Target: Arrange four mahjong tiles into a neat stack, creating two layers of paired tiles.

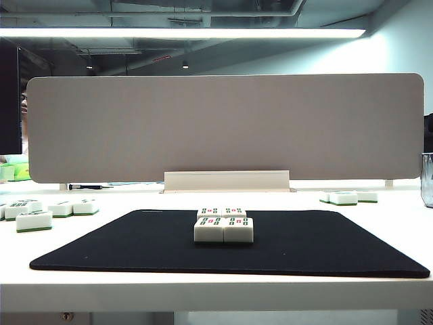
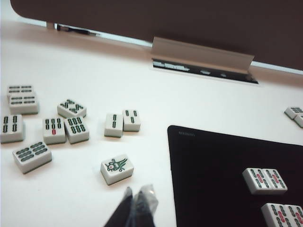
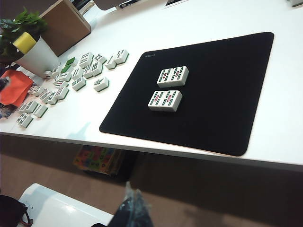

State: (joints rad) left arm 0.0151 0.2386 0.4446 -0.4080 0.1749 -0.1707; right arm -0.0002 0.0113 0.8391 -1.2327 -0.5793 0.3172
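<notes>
Your left gripper has its jaws pinched shut on nothing, hanging over bare white table just beside the left edge of the black mat, near a loose tile with a bird mark. You see more scattered tiles spread out beyond it on that side of the table, most face up, well apart from the mat.

Your right gripper sits raised and off the near edge of the table, fingertips together as far as you can see, holding nothing; only its dark tips show in the right wrist view. Neither arm shows in the exterior view.

The four mahjong tiles lie on the mat near its middle as two pairs, not stacked. Each pair is two tiles touching side by side, faces up with green-and-red bars. Near pair and far pair sit close with a narrow strip of mat between them in the right wrist view. A grey divider panel stands along the back of the table. Another small group of tiles lies right of the mat.
</notes>
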